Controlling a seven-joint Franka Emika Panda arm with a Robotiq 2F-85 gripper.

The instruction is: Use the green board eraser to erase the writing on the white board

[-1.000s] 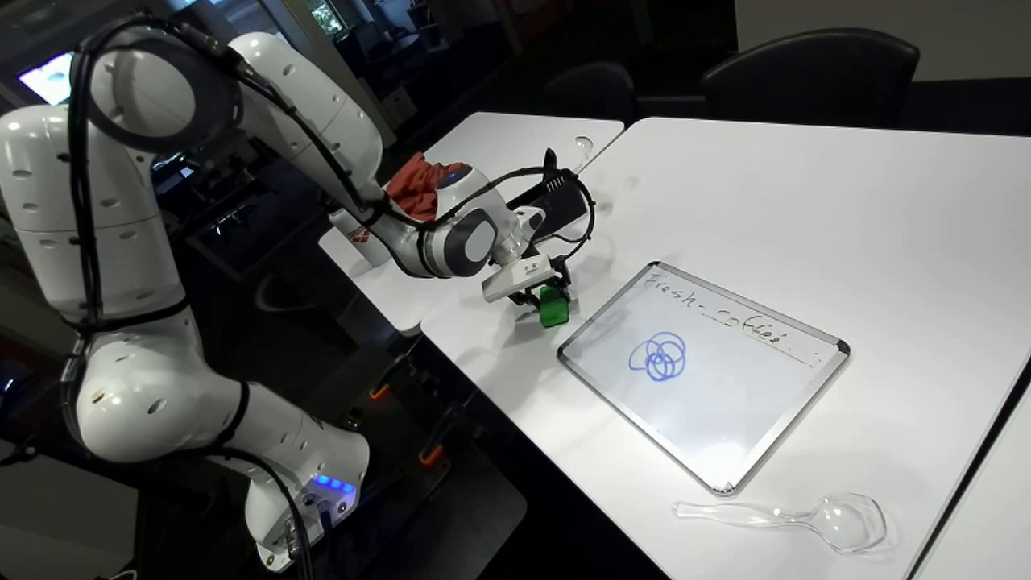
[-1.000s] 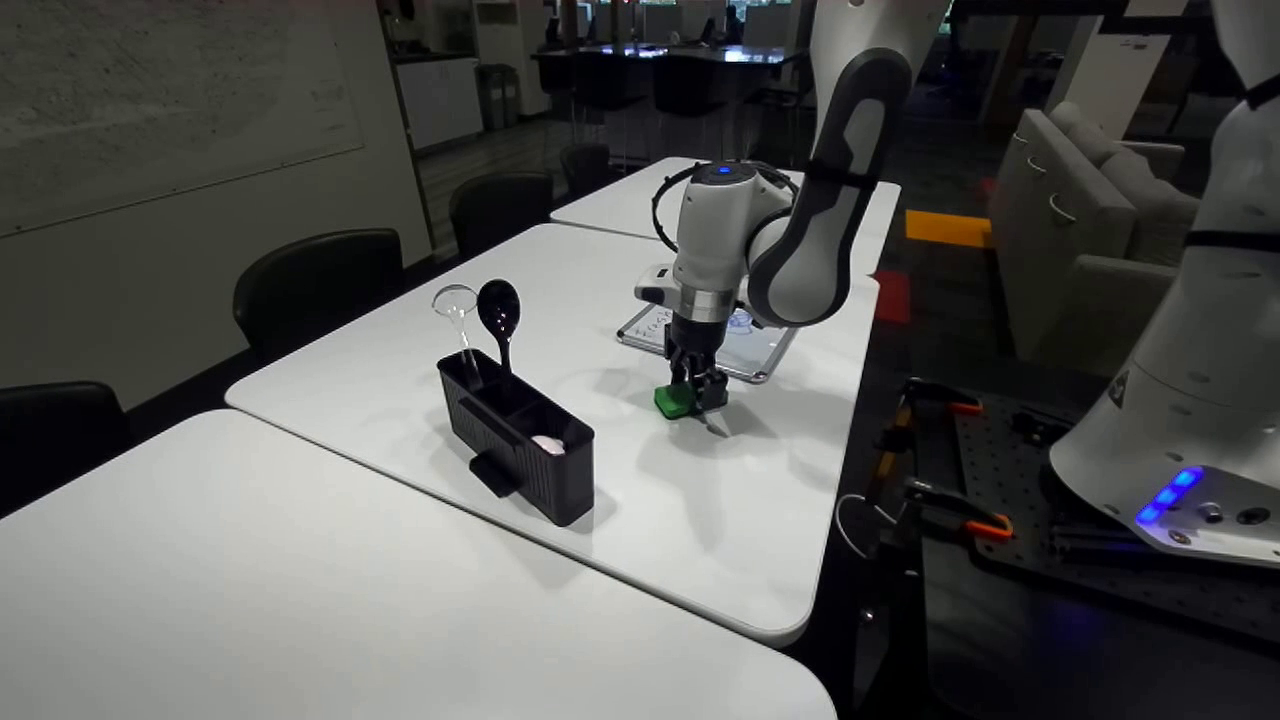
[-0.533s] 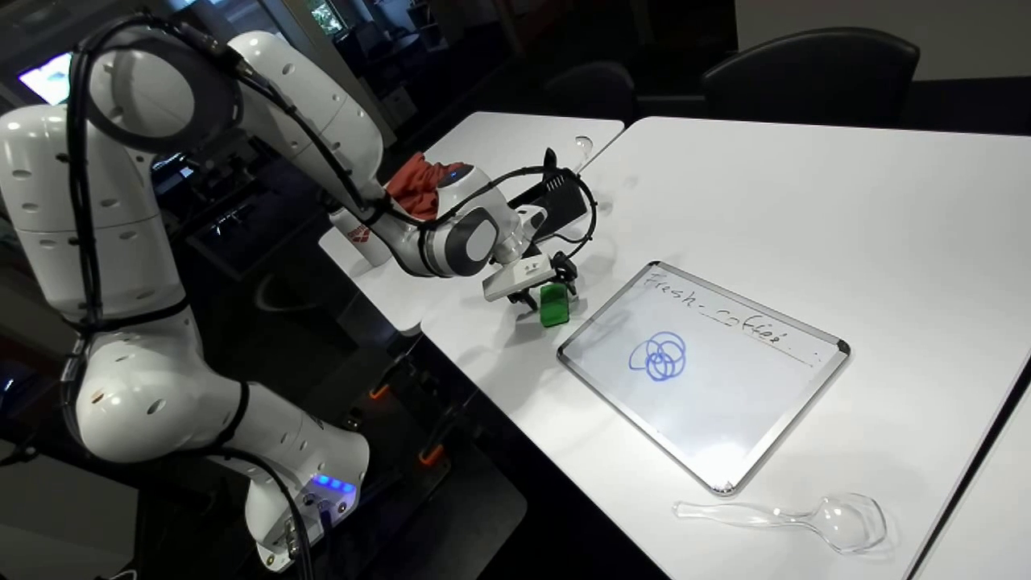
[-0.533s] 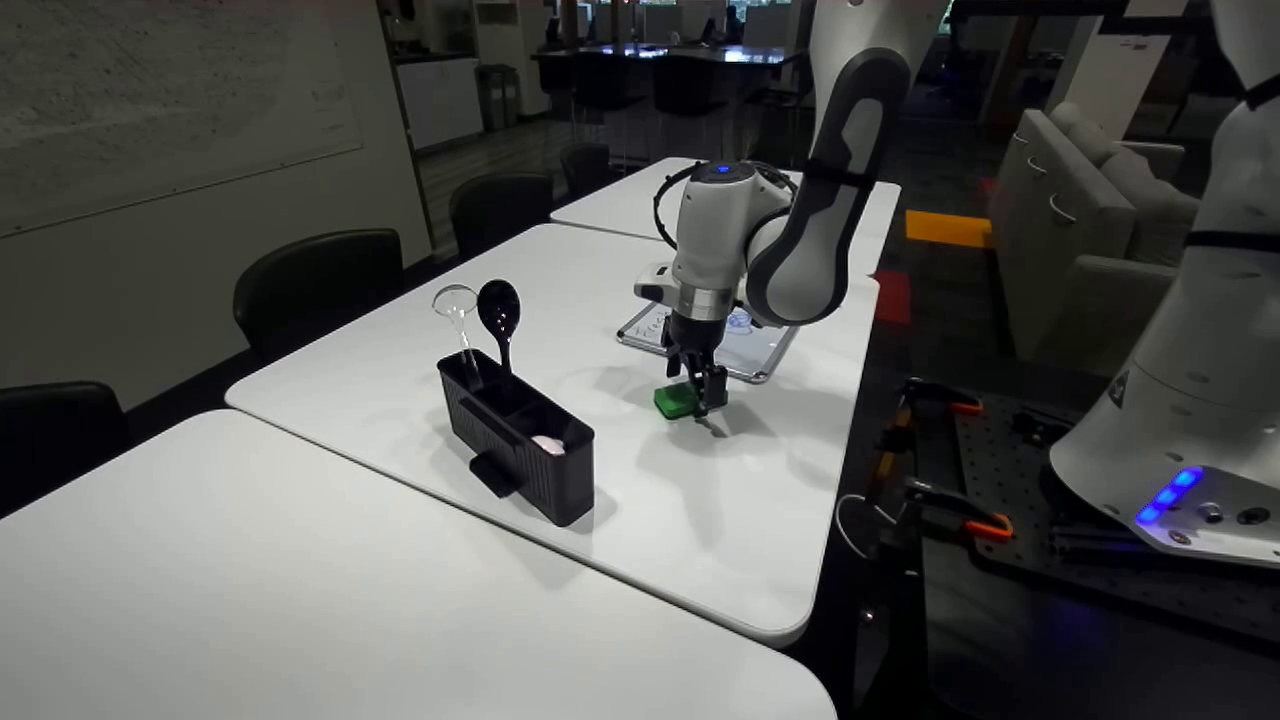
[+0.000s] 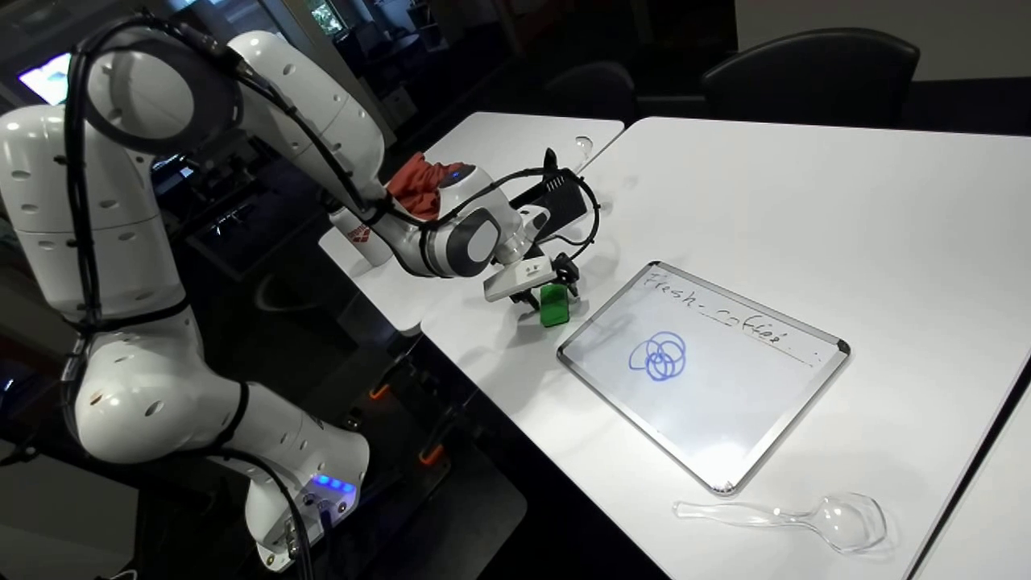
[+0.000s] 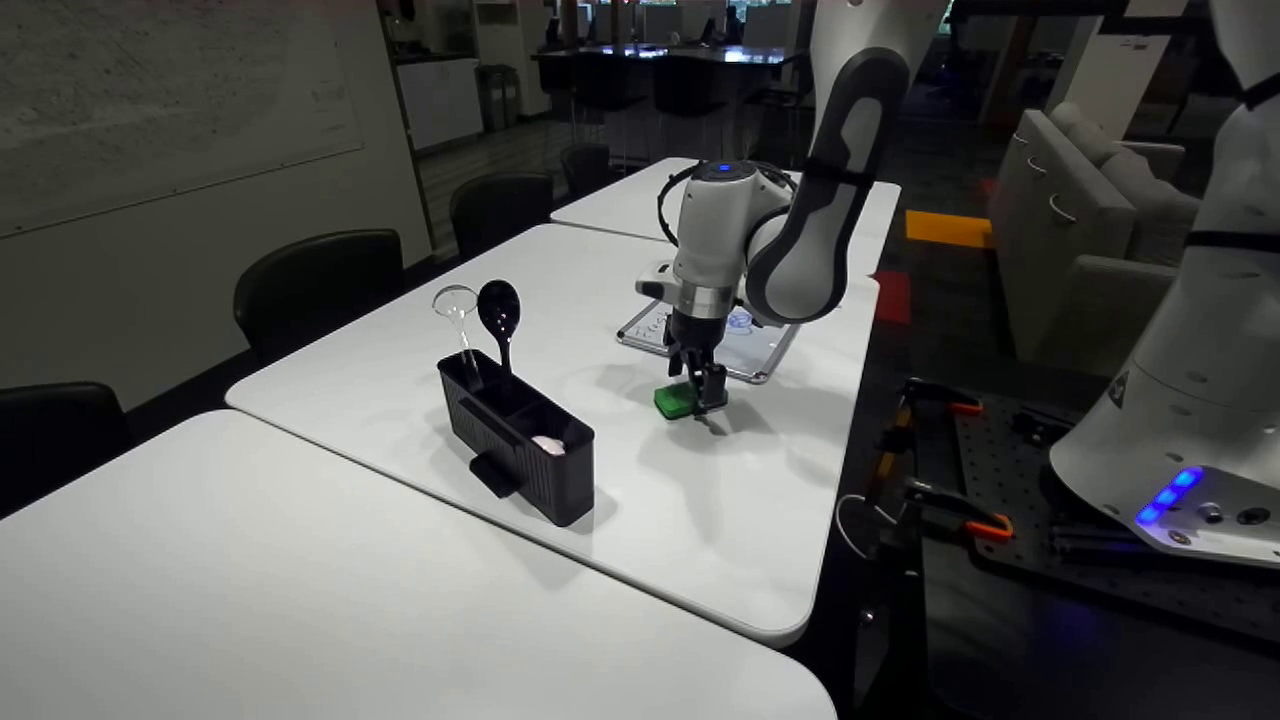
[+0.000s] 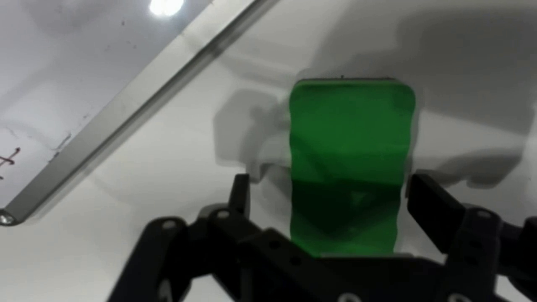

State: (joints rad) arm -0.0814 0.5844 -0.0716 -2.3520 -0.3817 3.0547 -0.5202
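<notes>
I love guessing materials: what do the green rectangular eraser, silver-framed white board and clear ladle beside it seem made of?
Green eraser: perhaps plastic; smooth, grainless top. White board: probably coated, glossy, catching glare. Silvery frame: likely aluminium, from its metallic sheen. Clear ladle: maybe plastic, maybe glass; transparent, glinting.

white arm | grey joints | black cables | blue lights | black tool

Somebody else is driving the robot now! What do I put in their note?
Gripper: open, fingers on either side of the green eraser, not clamped on it.
Where: the eraser lies on the table, beside the white board, not on it.
Done: gripper lined up; dark words and blue scribble are on the board, not erased.
Left: grip the eraser, carry it over, rub both out.
</notes>
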